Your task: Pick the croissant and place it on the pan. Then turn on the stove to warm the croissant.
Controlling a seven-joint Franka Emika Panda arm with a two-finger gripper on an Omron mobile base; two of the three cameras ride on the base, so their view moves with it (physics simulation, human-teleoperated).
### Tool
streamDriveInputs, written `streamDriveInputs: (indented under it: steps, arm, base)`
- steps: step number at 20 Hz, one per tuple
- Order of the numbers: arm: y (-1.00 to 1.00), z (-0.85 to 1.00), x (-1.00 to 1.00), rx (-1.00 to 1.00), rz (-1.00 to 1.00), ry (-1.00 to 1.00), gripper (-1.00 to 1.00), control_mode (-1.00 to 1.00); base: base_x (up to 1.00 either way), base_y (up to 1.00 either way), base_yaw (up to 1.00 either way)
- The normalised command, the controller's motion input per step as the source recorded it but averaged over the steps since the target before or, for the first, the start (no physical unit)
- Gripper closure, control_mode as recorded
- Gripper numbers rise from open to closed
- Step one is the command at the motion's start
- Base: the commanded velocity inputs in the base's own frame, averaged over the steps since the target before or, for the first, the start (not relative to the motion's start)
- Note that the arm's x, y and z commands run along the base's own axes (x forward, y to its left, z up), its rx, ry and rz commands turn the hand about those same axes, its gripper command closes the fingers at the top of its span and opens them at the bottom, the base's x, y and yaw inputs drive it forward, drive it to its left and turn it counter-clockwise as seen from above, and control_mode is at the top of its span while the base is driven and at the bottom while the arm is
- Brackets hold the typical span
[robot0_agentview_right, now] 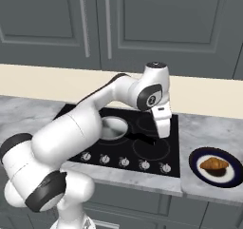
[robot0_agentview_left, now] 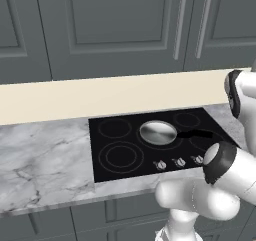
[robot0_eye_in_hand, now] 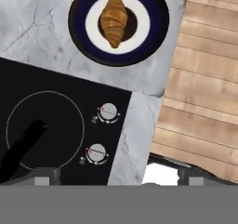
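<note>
Resting on a plate [robot0_eye_in_hand: 88,51], croissant [robot0_eye_in_hand: 114,19] beside stove [robot0_eye_in_hand: 56,88]; claw [robot0_eye_in_hand: 114,177] spread.

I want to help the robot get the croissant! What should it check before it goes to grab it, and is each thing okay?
1. Croissant easy to reach: ok. It lies alone on the dark blue and white plate, nothing on top of it.
2. Plate safely on the marble counter, right of the stove: ok.
3. Pan ready: ok. It sits on the middle burner with nothing in it.
4. Gripper over the croissant: not ok. It hangs above the stove's right side, short of the plate.
5. Gripper open and holding nothing: ok. The fingertips show wide apart, nothing between them.
6. Stove knobs off: cannot tell.
</note>
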Motion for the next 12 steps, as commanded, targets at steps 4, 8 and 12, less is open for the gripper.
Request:
streamDriveInputs:
  steps: [4,8,12]
  arm:
    - [-0.49,-0.13,0.11,0.11,-0.1,0.04,-1.0,-1.0]
    - [-0.43,-0.13,0.0,0.12,-0.03,0.0,-1.0,-1.0]
    - [-0.41,-0.21,0.0,0.14,0.0,0.0,-1.0,-1.0]
  base:
    - [0.0,0.0,0.0]
    - [0.0,0.0,0.0]
    - [0.0,0.0,0.0]
